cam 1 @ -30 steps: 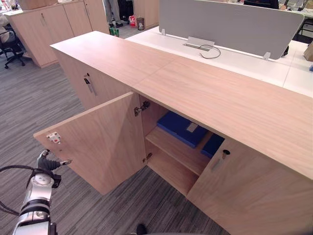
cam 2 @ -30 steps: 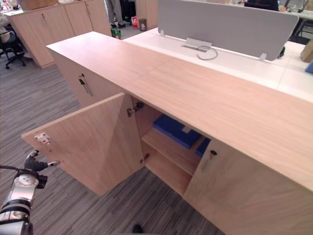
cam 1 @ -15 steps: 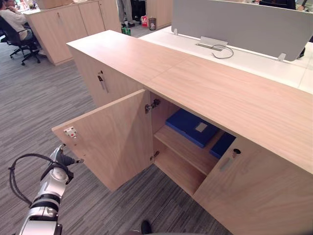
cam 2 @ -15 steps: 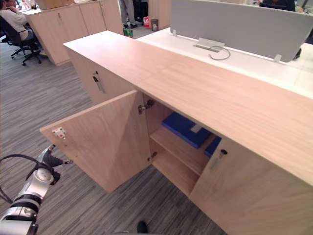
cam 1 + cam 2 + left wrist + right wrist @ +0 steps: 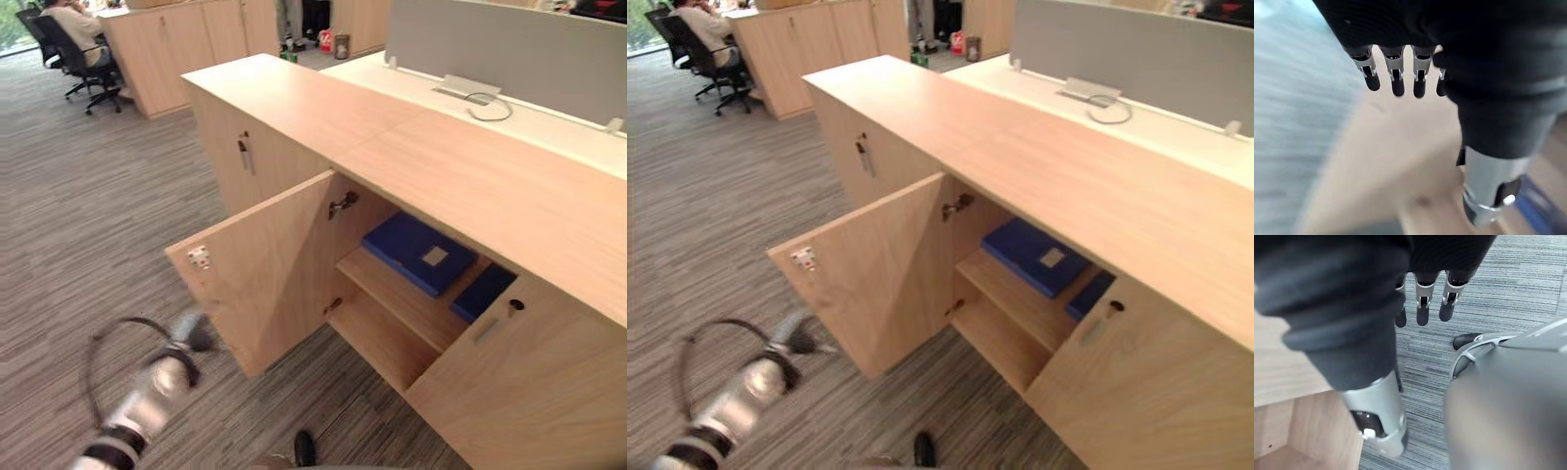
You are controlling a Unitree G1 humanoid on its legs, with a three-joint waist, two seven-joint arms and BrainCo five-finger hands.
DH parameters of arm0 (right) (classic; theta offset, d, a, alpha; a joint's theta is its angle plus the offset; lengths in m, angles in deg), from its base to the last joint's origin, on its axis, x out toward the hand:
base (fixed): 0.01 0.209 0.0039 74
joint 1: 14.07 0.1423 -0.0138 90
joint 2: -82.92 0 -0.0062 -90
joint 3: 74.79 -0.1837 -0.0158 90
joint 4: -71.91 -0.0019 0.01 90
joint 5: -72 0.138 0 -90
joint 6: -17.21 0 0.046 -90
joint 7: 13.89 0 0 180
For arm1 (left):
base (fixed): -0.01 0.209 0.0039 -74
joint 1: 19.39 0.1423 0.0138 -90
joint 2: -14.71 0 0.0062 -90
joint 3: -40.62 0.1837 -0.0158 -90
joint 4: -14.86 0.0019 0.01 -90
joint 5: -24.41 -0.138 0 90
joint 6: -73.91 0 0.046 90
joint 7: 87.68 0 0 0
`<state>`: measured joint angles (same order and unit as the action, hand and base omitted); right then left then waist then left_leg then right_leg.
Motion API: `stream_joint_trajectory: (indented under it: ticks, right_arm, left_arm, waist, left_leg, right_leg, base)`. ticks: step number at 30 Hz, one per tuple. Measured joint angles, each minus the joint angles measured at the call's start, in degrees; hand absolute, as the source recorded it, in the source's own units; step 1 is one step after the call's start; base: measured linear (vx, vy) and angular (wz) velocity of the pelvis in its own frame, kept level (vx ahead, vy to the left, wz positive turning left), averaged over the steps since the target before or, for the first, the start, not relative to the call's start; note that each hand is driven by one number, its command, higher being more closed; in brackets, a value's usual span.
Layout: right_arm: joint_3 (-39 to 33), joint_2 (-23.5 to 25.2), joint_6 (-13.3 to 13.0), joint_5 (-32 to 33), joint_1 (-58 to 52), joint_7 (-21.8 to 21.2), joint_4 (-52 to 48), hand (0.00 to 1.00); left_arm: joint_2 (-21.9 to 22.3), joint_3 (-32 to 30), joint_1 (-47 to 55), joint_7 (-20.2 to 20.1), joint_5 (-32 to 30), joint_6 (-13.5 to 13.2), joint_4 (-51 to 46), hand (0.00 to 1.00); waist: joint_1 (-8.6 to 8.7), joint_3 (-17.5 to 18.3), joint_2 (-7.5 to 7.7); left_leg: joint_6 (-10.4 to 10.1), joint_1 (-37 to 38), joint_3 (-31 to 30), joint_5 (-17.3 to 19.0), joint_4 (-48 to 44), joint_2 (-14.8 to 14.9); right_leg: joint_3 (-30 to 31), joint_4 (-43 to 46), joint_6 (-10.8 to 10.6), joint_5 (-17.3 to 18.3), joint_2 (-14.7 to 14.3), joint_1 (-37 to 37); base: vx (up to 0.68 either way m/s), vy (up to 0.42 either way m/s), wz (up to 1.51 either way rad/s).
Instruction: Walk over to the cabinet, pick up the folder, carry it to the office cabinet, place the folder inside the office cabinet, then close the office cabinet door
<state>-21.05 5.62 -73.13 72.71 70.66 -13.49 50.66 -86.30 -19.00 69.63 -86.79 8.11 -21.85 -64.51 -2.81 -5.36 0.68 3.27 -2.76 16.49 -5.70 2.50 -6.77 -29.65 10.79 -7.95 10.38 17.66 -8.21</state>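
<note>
Folder [image 5: 416, 253]: blue with a white label, lying flat on the upper shelf [image 5: 392, 299] inside the cabinet [image 5: 470, 181], right of the open door [image 5: 269, 269]. The placing looks done.
Second folder [image 5: 482, 291]: blue, just right of the first and partly behind a closed door.
Left hand [image 5: 191, 335]: fingers straight and empty, low by the door's free edge, likely set to push it shut.
Right hand [image 5: 1422, 308]: fingers relaxed and empty, hanging idle over the carpet.
Door: swung wide toward the near left; closing remains.
Count: two folders, two hands, one open door with two hinges, two closed doors.
</note>
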Motion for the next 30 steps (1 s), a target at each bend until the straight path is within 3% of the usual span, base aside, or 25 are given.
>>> stream_joint_trajectory:
  ticks: [1, 2, 3, 5, 8, 17, 23, 27, 30]
  right_arm:
    - [0.1, -0.03, -0.34, -0.08, 0.6, 0.07, 0.19, 0.0]
    - [0.47, -0.5, -0.77, -0.82, 1.44, 0.22, 0.64, 0.0]
    - [0.93, 0.2, -0.79, -1.26, 1.19, 0.24, 0.68, 0.0]
    - [1.51, 0.87, -0.95, -1.84, -0.01, 0.47, 0.61, 0.0]
    - [1.69, 0.87, -0.94, -2.04, -1.76, 0.96, 0.72, 0.0]
    - [8.99, -0.93, -0.99, -4.25, -1.45, 0.93, 0.61, 0.0]
    - [11.97, -1.37, -1.15, -4.48, -1.13, 0.56, 0.55, 0.0]
    - [13.32, -1.59, -1.02, -5.49, -1.06, 0.2, 0.5, 0.0]
    - [13.31, -1.53, -0.87, -6.45, -1.03, -0.03, 0.49, 0.0]
  left_arm:
    - [3.29, 2.69, -0.02, -0.94, 0.51, -1.46, -1.29, 0.0]
    - [9.14, 7.16, -0.14, -2.59, 1.38, -3.84, -3.15, 0.0]
    - [12.12, 10.19, -1.3, -3.48, 1.45, -5.49, -5.58, 0.0]
    - [12.59, 11.57, -4.35, -3.84, 3.37, -7.63, -9.24, 0.0]
    - [10.95, 11.17, -7.59, -3.81, 5.64, -8.17, -11.92, 0.0]
    - [10.86, 11.08, -5.38, -3.83, 9.15, -8.3, -13.64, 0.0]
    - [11.15, 4.87, 1.68, -6.35, 12.74, -8.23, -9.97, 0.0]
    - [11.69, -2.99, 7.87, -10.17, 20.6, -4.55, -0.82, 0.0]
    - [12.17, -7.87, 11.7, -11.53, 23.06, -2.45, 3.23, 0.0]
  waist:
    - [0.36, -0.37, 0.34]
    - [0.61, -0.25, -0.92]
    - [2.29, 0.23, -0.74]
    - [3.45, 0.79, -0.72]
    - [3.67, 0.96, -1.14]
    - [4.69, 2.82, -1.96]
    - [5.01, 2.74, -1.71]
    - [4.86, 2.74, -1.65]
    - [4.8, 2.64, -1.51]
  left_leg:
    - [2.8, -0.38, -0.09, -0.51, -4.3, 0.47]
    - [2.77, 2.11, -1.31, 1.57, -2.09, 1.08]
    - [1.97, 3.5, -0.34, 0.76, 0.85, 0.97]
    - [2.06, 3.83, 0.47, 0.03, 2.51, 1.05]
    - [1.98, 3.95, 0.43, 0.11, 2.61, 1.08]
    - [0.24, 4.51, -0.19, -0.67, 2.89, 3.09]
    - [-1.51, 5.11, -0.11, -1.39, 2.91, 5.92]
    - [-2.5, 5.23, -0.14, -1.35, 2.91, 7.14]
    - [-2.62, 5.23, -0.25, -1.38, 2.91, 7.34]
  right_leg:
    - [0.54, 0.48, 0.12, -0.08, 0.88, 0.7]
    - [1.55, 0.3, 0.46, -0.92, 0.4, 0.96]
    - [1.97, -1.65, 1.24, -1.96, 0.04, 0.94]
    - [1.98, -4.51, 1.58, -3.89, -0.76, 0.77]
    - [1.97, -6.29, 1.64, -4.27, -1.29, -0.18]
    - [1.95, -7.49, 1.77, -5.82, -3.83, -1.24]
    - [1.95, -9.76, 1.25, -6.14, -6.88, -2.71]
    - [1.85, -10.52, 1.91, -5.72, -8.26, -3.14]
    - [1.71, -10.63, 2.03, -5.63, -8.53, -3.29]
  base:
    - [0.09, 0.048, -0.49]
    - [0.14, 0.045, -0.9]
    - [0.14, 0.05, -0.93]
    - [0.04, 0.086, -0.52]
    - [0.02, 0.005, -0.02]
    - [-0.04, -0.082, 0.06]
    - [-0.01, -0.139, -0.07]
    - [0.01, -0.08, -0.02]
    - [0.0, -0.017, 0.02]
